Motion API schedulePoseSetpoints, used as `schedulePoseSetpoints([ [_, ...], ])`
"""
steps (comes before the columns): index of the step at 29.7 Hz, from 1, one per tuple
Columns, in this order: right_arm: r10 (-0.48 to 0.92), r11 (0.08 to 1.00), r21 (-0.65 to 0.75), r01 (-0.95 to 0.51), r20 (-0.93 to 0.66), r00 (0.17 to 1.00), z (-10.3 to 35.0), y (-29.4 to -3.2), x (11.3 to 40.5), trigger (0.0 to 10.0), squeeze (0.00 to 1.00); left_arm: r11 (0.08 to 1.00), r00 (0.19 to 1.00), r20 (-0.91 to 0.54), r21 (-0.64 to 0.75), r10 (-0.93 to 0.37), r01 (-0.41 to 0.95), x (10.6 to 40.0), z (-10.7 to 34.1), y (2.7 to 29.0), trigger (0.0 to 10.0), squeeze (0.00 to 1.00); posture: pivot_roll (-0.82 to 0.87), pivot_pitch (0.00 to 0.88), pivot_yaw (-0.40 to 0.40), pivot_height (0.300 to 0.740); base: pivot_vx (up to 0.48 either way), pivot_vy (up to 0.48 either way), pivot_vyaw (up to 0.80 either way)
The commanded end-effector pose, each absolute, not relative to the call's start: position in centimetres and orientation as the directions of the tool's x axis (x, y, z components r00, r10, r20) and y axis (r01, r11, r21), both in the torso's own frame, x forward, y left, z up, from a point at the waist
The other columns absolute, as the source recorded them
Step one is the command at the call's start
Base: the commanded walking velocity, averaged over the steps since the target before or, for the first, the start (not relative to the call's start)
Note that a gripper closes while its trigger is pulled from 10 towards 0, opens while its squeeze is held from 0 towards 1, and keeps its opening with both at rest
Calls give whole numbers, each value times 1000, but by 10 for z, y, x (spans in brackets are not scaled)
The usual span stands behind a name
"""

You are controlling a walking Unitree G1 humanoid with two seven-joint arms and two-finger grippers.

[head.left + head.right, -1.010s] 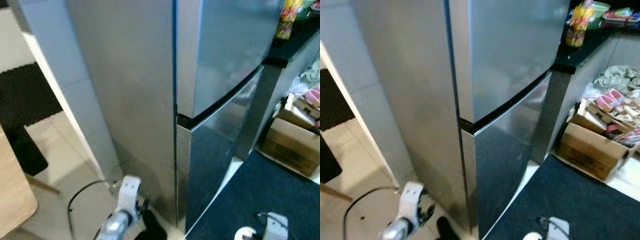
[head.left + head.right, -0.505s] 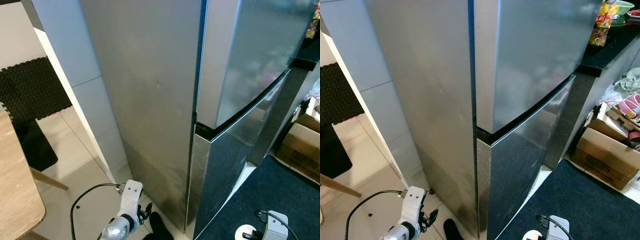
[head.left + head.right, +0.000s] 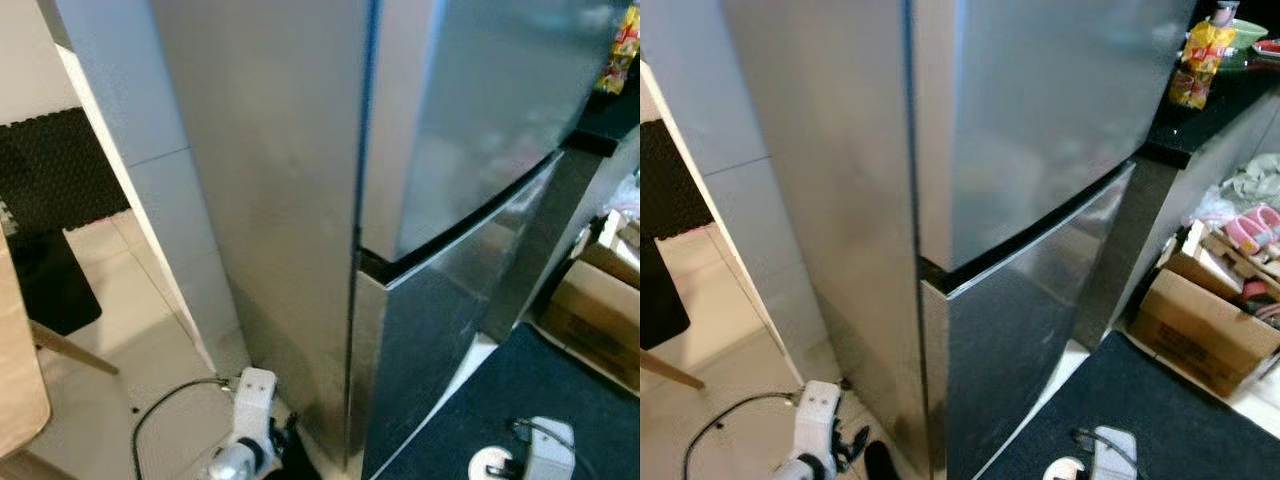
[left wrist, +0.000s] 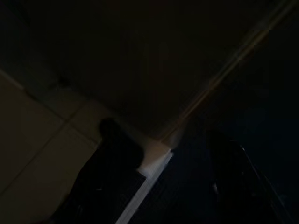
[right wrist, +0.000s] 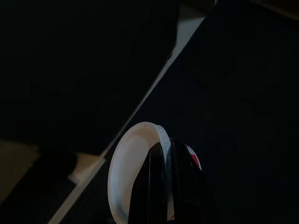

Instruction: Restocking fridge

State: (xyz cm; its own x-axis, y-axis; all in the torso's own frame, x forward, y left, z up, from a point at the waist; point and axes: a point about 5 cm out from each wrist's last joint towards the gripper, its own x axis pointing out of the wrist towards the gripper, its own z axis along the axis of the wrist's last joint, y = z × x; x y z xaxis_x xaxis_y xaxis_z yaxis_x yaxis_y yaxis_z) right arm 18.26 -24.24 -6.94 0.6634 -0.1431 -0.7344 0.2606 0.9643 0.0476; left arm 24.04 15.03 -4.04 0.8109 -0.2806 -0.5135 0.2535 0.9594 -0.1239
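Note:
A tall steel fridge stands close in front of me, its upper door (image 3: 480, 120) and lower door (image 3: 440, 340) both closed. My left arm (image 3: 248, 425) hangs low by the fridge's near corner. The left gripper (image 4: 163, 186) looks open in the dark left wrist view, with floor tiles and the fridge's foot beyond it. My right arm (image 3: 548, 448) hangs low over the dark mat. The right gripper (image 5: 163, 196) is shut on a white round container (image 5: 128, 168) with a red mark, whose white rim (image 3: 490, 466) also peeks out at the bottom of the left eye view.
A dark blue mat (image 3: 1140, 400) lies before the fridge doors. A cardboard box (image 3: 1200, 330) and pink slippers (image 3: 1255, 225) sit to the right, under a black counter with a yellow bag (image 3: 1195, 65). A wooden table edge (image 3: 15, 390) and black foam mat (image 3: 60, 170) lie left.
The whole picture has swung sideways and back, so the camera has moved. The fridge stays closed and both arms hang as before.

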Motion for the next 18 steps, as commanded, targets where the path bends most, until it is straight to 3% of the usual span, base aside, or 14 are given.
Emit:
schedulePoseSetpoints([
  [1, -129, 966, 53, 253, -750, 649, -73, -238, 178, 10000, 0, 969, 828, -505, -130, -246, 209, 240, -40, 158, 10000, 0, -107, 0, 15, 740, 0, 0, 0],
  [10, -124, 971, 43, 236, -753, 646, -72, -239, 181, 10000, 0, 967, 854, -453, -127, -256, 223, 247, -30, 176, 10000, 0, -109, 0, 17, 740, 0, 0, 0],
  [11, -123, 971, 44, 236, -752, 647, -71, -239, 181, 10000, 0, 950, 851, -427, -80, -307, 302, 251, -24, 181, 6941, 0, -109, 0, 17, 740, 0, 0, 0],
  [12, -120, 972, 43, 231, -753, 647, -71, -240, 181, 10000, 0, 926, 835, -413, -63, -363, 372, 251, -20, 180, 588, 0, -105, 0, 14, 740, 0, 0, 0],
  [14, -120, 972, 43, 231, -753, 647, -71, -240, 181, 10000, 0, 926, 835, -413, -63, -363, 372, 251, -20, 180, 588, 0, -105, 0, 14, 740, 0, 0, 0],
  [15, -114, 976, 35, 215, -759, 641, -72, -241, 179, 10000, 0, 830, 749, -391, -80, -535, 551, 249, -14, 178, 0, 0, -100, 0, 9, 740, 0, 0, 0],
  [18, -115, 977, 31, 213, -762, 637, -72, -242, 178, 10000, 0, 783, 708, -363, -109, -605, 613, 248, -9, 178, 0, 0, -97, 0, 6, 740, 0, 0, 0],
])
